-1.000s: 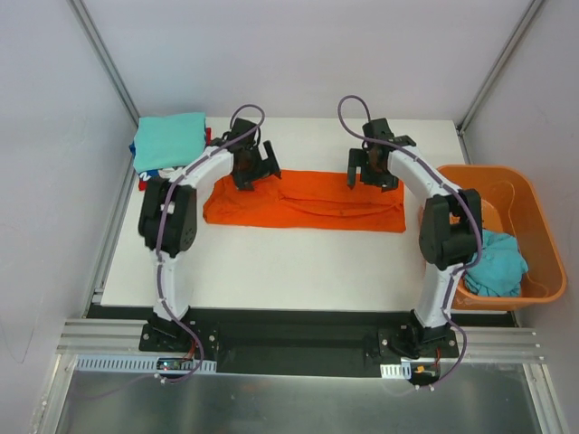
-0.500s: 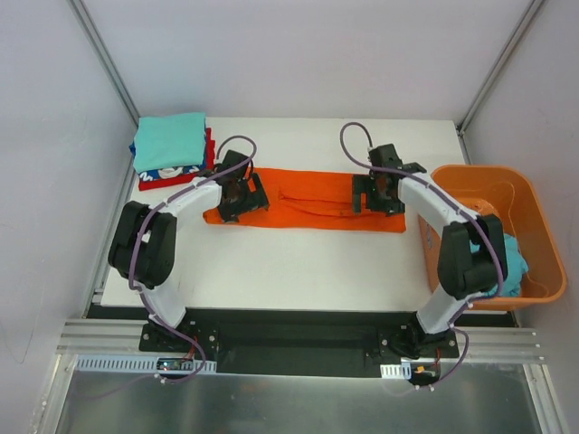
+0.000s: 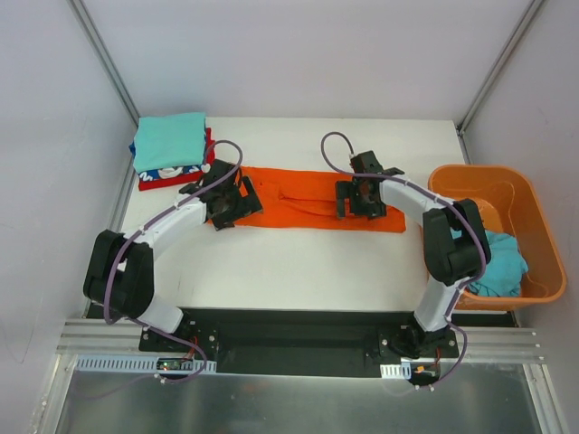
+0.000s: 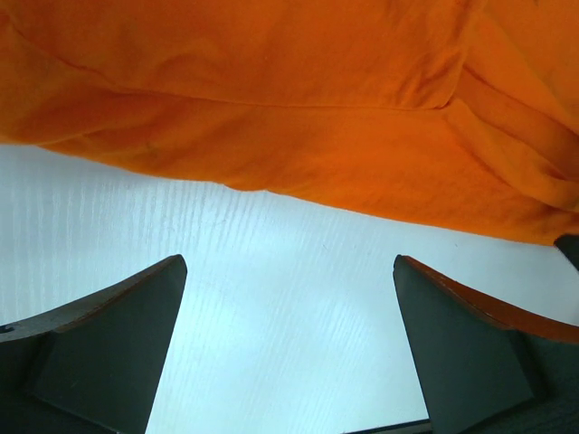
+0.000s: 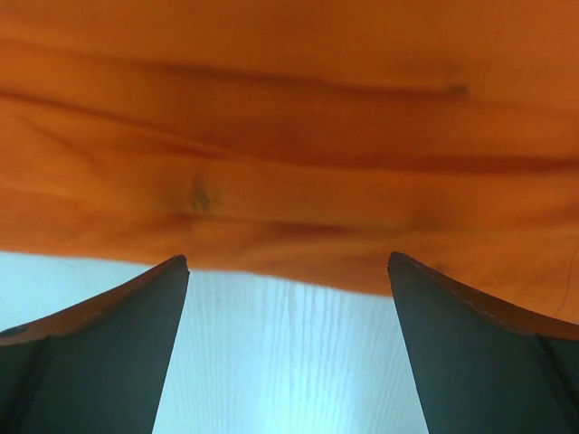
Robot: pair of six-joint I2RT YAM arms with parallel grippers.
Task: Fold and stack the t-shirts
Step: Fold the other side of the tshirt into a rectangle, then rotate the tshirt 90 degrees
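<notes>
A bright orange t-shirt [image 3: 303, 203] lies as a long folded strip across the middle of the white table. My left gripper [image 3: 224, 213] is open and empty, low over the strip's near left edge; the left wrist view shows orange cloth [image 4: 289, 99] just beyond the spread fingers [image 4: 109, 353]. My right gripper [image 3: 359, 206] is open and empty at the strip's near edge right of centre, with cloth [image 5: 289, 136] just ahead of its fingertips. A stack of folded shirts, a teal one [image 3: 169, 140] on top of patterned and red ones, sits at the far left. A teal shirt [image 3: 496, 262] lies in the basket.
The rigid orange plastic basket [image 3: 534, 217] stands at the table's right edge beside the right arm. Grey walls and metal frame posts close in the table on the left, right and back. The table's near edge runs in front of the arm bases.
Both grippers have moved from the strip's far side toward me, to its near edge, and the right one sits lower. The left gripper also shifted left, the right gripper slightly left. The shirt lies much as before.
</notes>
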